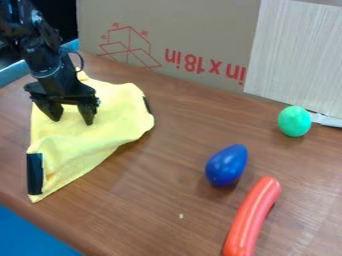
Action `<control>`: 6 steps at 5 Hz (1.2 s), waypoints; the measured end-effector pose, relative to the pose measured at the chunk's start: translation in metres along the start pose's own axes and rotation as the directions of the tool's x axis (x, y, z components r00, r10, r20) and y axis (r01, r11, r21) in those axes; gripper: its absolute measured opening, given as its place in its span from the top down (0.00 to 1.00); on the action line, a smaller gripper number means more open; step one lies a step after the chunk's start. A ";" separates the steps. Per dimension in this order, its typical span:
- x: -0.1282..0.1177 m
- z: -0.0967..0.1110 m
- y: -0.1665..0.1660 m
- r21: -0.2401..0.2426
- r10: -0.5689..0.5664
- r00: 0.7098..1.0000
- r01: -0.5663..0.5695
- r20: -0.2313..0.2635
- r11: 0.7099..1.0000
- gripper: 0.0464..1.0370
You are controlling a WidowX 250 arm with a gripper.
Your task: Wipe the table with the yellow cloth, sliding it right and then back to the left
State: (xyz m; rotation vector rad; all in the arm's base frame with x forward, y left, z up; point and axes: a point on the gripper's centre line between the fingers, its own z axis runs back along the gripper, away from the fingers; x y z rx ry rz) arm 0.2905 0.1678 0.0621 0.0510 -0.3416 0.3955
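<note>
One yellow fabric cloth, black strips at its edges, lies loosely spread on the brown wood-grain desk; we list it first, since the gripper is over its upper part. The black two-finger gripper points down, its fingers set well apart, with yellow fabric visible between them; we see nothing clamped, though we cannot tell whether the tips press on the weave. We judge the low, downward pose to suit a thin, limp article, which offers little height to its sides.

Three firm pieces sit to the right, apart from the cloth: a glossy blue egg-shaped piece, a long, curved red-orange sausage-shaped piece just beside it, and a round green piece farther back. Their spacing seems to keep them separate; we would expect the rounded ones to roll if brushed.

Edges: a brown cardboard panel with red markings and a pale wood-grain board stand along the back, probably as a barrier. At the lower left, the desk's rim passes near the cloth's black-ended corner, with a blue surface beyond. For movement, we note a broad stretch of wood between the cloth and the blue piece; the board limits travel behind the green one.
</note>
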 end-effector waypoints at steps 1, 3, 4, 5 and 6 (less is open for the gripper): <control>-0.001 0.005 -0.002 -0.022 0.016 0.999 -0.017 -0.029 1.000 0.04; 0.009 0.028 0.008 -0.008 0.108 0.992 -0.109 -0.069 0.994 0.04; 0.013 0.049 0.013 0.026 0.122 0.991 -0.121 -0.055 0.992 0.04; 0.014 0.074 0.022 0.046 0.145 0.988 -0.142 -0.061 0.989 0.04; 0.012 0.118 0.037 0.059 0.206 0.978 -0.204 -0.037 0.977 0.04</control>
